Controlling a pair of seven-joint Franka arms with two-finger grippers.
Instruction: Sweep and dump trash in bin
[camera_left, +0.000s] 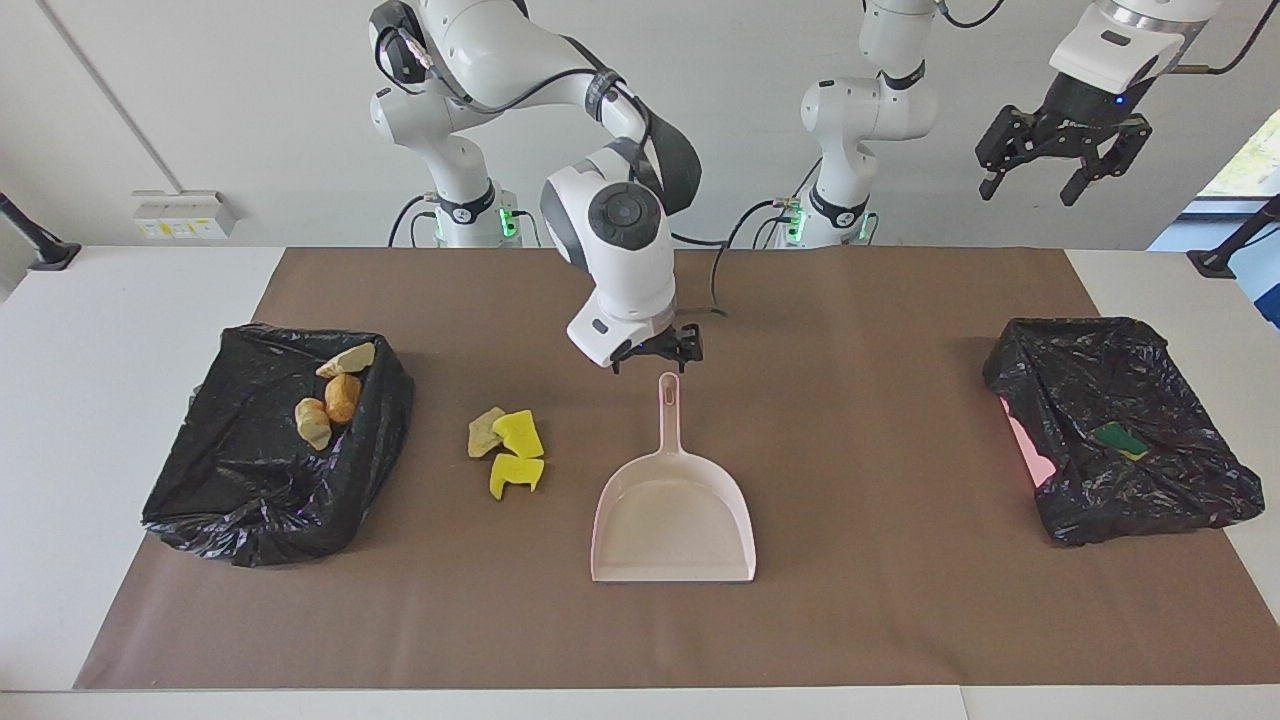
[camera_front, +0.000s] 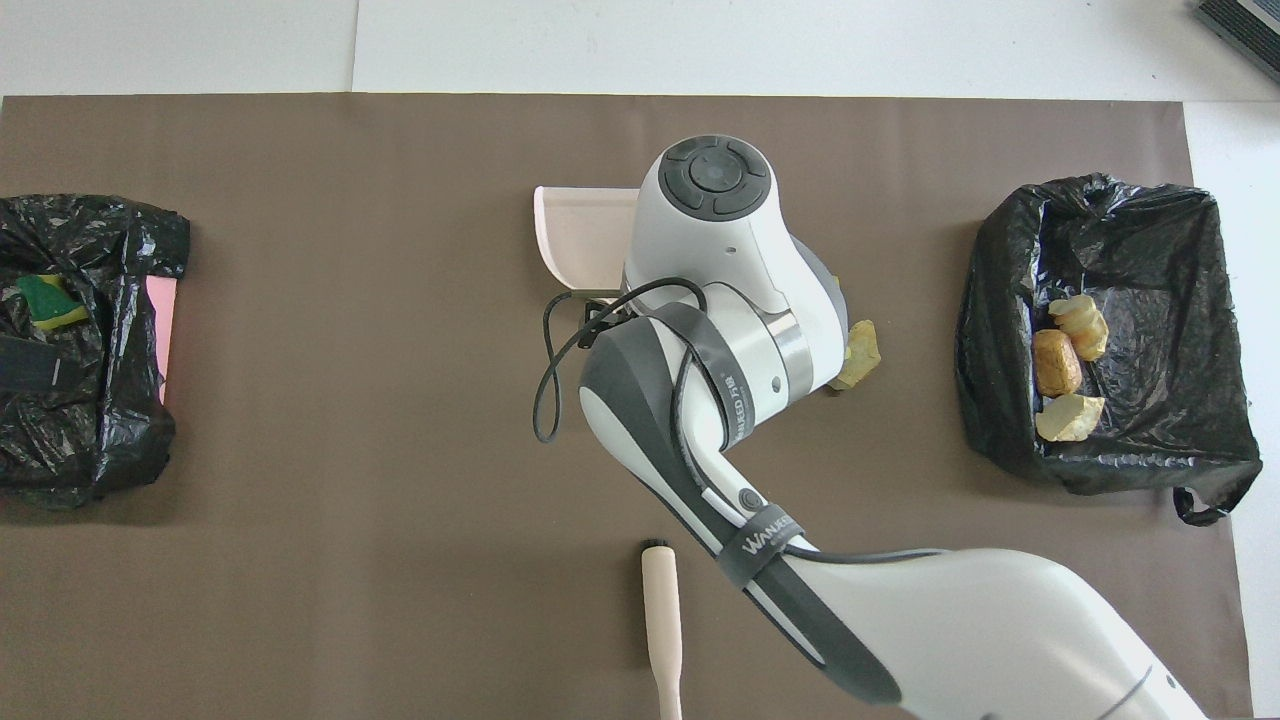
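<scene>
Glossy crinkled black plastic bin liner

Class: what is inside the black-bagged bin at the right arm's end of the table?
Inside the bin lie three tan-orange bread-like chunks, bunched against one wall. Folds of the bag may hide more.

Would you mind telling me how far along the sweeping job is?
Three tan chunks already lie in the black-lined bin. The right end effector hovers over the pink dustpan handle. Three yellow scraps are on the mat beside the bin. The left end effector waits high up.
</scene>
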